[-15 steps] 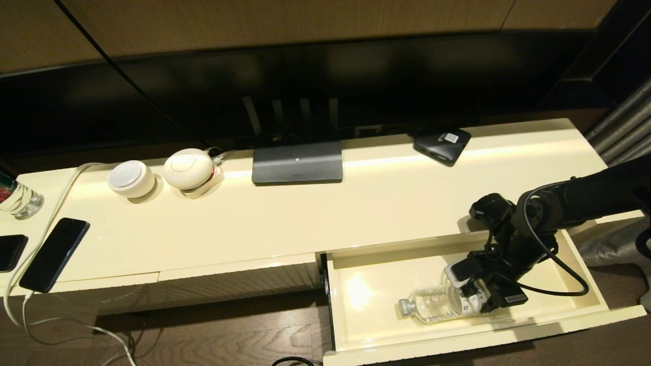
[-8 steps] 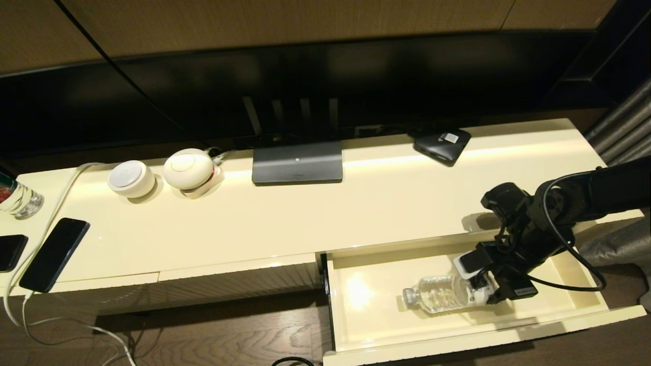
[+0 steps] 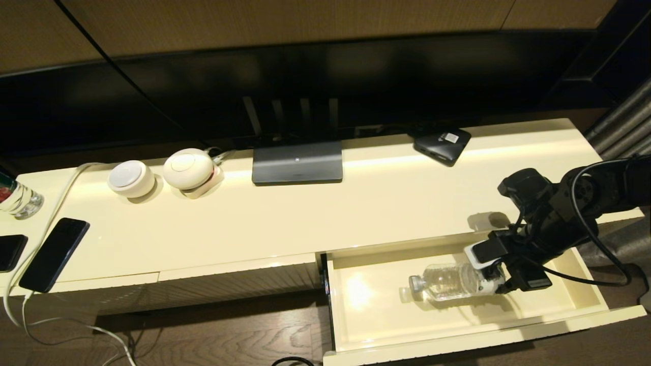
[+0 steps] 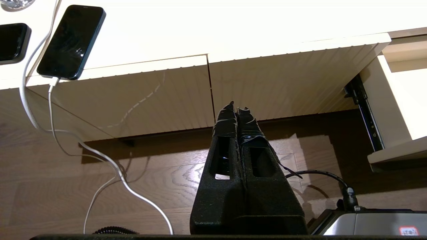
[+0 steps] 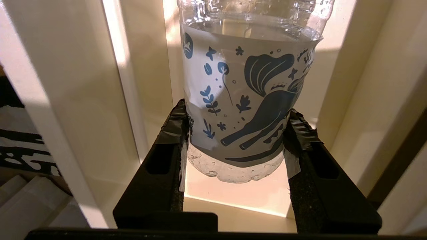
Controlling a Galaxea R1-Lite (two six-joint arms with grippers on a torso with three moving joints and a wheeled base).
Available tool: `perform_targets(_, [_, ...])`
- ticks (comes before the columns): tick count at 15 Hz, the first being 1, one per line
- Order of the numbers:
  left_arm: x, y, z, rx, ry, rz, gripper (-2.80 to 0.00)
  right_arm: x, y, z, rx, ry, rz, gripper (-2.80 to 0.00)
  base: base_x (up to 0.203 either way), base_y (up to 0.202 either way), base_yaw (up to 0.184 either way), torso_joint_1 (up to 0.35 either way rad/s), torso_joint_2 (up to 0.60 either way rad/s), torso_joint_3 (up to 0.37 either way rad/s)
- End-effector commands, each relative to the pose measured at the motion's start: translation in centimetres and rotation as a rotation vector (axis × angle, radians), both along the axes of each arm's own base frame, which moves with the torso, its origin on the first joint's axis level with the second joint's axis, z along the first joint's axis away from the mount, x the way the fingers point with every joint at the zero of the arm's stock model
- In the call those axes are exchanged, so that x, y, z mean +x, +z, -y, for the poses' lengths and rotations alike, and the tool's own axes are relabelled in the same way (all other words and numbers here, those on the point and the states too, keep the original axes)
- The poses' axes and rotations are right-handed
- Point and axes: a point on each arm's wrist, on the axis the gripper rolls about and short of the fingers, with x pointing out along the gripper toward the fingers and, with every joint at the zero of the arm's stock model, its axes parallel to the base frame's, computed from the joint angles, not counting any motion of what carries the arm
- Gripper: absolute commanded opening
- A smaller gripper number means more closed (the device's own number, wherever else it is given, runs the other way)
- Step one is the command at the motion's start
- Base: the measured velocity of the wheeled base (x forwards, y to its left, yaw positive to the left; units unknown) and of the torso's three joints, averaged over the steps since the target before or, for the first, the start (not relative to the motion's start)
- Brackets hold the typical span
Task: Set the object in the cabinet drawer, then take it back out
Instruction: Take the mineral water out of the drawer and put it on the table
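Since a second ago the right arm has pulled back toward the robot's right and up a bit, and the water bottle point(image 3: 454, 281) came along with it; before, it lay lower in the open cabinet drawer point(image 3: 580, 295), now it sits higher over the drawer floor with its shadow below it.

Head view: the bottle is held on its side, cap pointing to the robot's left, base end tucked into the right gripper point(image 3: 496, 279). Whether it has fully cleared the drawer floor, can't tell. It's over the middle of the drawer, which sticks out from under the cream desk point(image 3: 356, 203). Clear plastic, pale cap, white label at the gripper end.

Left wrist view: the left gripper point(image 4: 236, 108) is parked low over the wooden floor in front of the ribbed panels, fingers pressed together with nothing between them. A dark phone point(image 4: 70, 41) on a white cable lies at the desk edge.

Right wrist view: the right gripper point(image 5: 238, 133) is clamped on the bottle point(image 5: 248, 93) near its base, one finger on each side, spread about as wide as the bottle itself. The label is white with blue leaves and a bigger blue figure.
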Motion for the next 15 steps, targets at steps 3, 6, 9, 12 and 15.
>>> perform_targets(3, [0.0, -0.1, 0.0, 0.000, 0.002, -0.004, -2.80, -2.3, 3.4, 0.4, 0.012, 0.000, 0.089, -2.80, 0.000, 0.000, 0.000, 0.000, 0.00, 0.000])
perform_targets(6, [0.0, -0.1, 0.0, 0.000, 0.000, -0.004, -2.80, -3.4, 4.7, 0.5, 0.032, -0.011, 0.122, -2.80, 0.000, 0.000, 0.000, 0.000, 0.00, 0.000])
perform_targets(9, [0.0, -0.1, 0.0, 0.000, 0.000, -0.004, -2.80, -4.9, 6.1, 0.6, 0.100, -0.055, 0.152, -2.80, 0.000, 0.000, 0.000, 0.000, 0.00, 0.000])
perform_targets(12, [0.0, -0.1, 0.0, 0.000, 0.000, -0.004, -2.80, -7.2, 7.3, 0.7, 0.186, -0.090, 0.172, -2.80, 0.000, 0.000, 0.000, 0.000, 0.00, 0.000])
perform_targets(15, [0.0, -0.1, 0.0, 0.000, 0.000, -0.004, -2.80, -8.4, 8.5, 0.7, 0.309, -0.191, 0.191, -2.80, 0.000, 0.000, 0.000, 0.000, 0.00, 0.000])
